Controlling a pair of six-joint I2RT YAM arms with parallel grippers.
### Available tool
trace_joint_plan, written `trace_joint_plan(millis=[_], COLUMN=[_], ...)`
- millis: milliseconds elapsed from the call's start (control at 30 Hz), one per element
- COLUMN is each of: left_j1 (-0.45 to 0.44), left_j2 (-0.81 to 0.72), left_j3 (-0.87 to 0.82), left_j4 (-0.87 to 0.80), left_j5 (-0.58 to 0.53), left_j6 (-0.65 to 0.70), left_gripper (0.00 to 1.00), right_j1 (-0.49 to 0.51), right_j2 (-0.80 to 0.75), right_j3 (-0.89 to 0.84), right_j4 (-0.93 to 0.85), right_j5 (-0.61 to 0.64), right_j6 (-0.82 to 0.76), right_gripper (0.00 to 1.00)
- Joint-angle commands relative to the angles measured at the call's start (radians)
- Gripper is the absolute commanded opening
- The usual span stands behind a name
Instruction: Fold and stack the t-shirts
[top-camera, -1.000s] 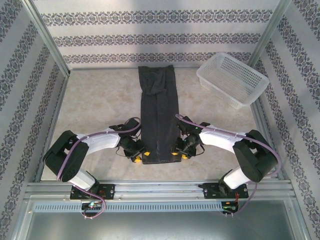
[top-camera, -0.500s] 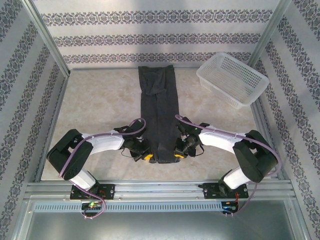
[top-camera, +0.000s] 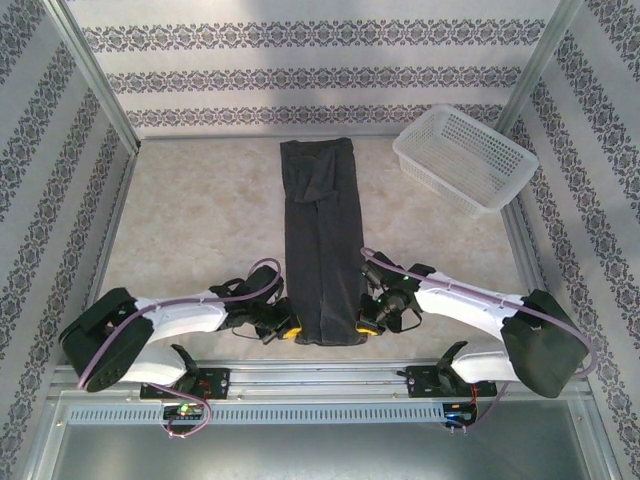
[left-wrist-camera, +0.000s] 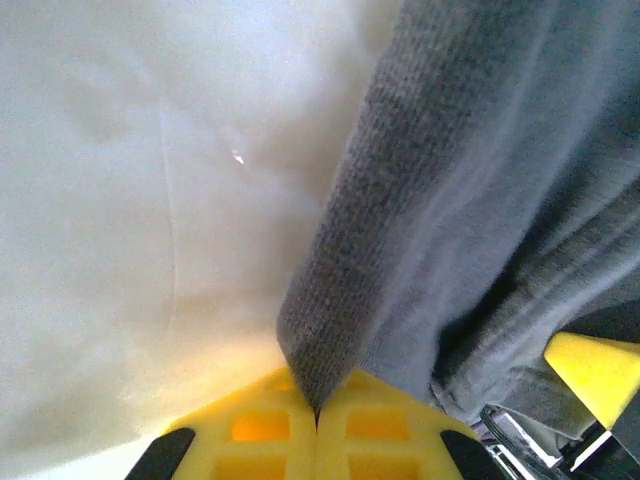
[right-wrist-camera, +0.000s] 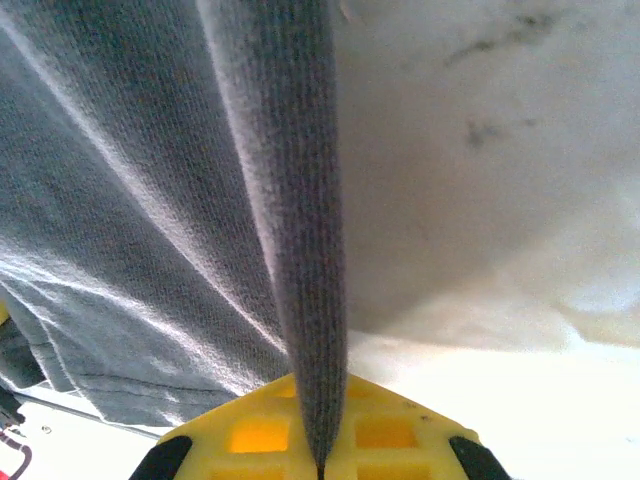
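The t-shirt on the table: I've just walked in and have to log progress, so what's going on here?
Both arms hold the dark grey t-shirt, folded into a long narrow strip down the middle of the table. The left gripper is shut on its near left corner, the right gripper on its near right corner. The white lattice basket sits apart, far right.
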Motion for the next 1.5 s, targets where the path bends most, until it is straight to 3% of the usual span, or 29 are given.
trace_joint_plan(millis=[0,100,267,733,1133,1200,1300,1467], left_j1=[-0.011,0.002,0.085,0.383,0.474,0.487,0.503,0.477], left_j2=[-0.135,-0.192,-0.148,0.300,0.638,0.680,0.685,0.529], left_j3=[0.026,0.085,0.175,0.558,0.849,0.883,0.898,0.795], left_j4=[-0.027,-0.086,-0.046,0.074,0.055,0.037,0.023,-0.050], left_j5=[-0.110,-0.201,-0.241,-0.113,-0.043,-0.042,-0.063,-0.158], left_j6=[-0.032,-0.005,0.023,0.144,0.216,0.229,0.250,0.289], left_gripper=[0.00,0.00,0.00,0.00,0.00,0.07,0.43,0.48], right_j1=[-0.012,-0.072,-0.177,-0.363,-0.449,-0.462,-0.480,-0.511], right_j2=[-0.081,-0.099,-0.001,0.451,0.791,0.846,0.854,0.709], right_j3=[0.051,0.113,0.265,0.748,1.024,1.088,1.140,1.055], right_j4=[-0.097,-0.120,-0.136,-0.107,-0.083,-0.111,-0.124,-0.093], right_j5=[0.025,0.042,0.039,0.014,-0.034,-0.055,-0.050,-0.032], right_j6=[0.033,0.039,-0.038,-0.167,-0.190,-0.210,-0.258,-0.327], right_gripper=[0.00,0.00,0.00,0.00,0.00,0.17,0.38,0.53])
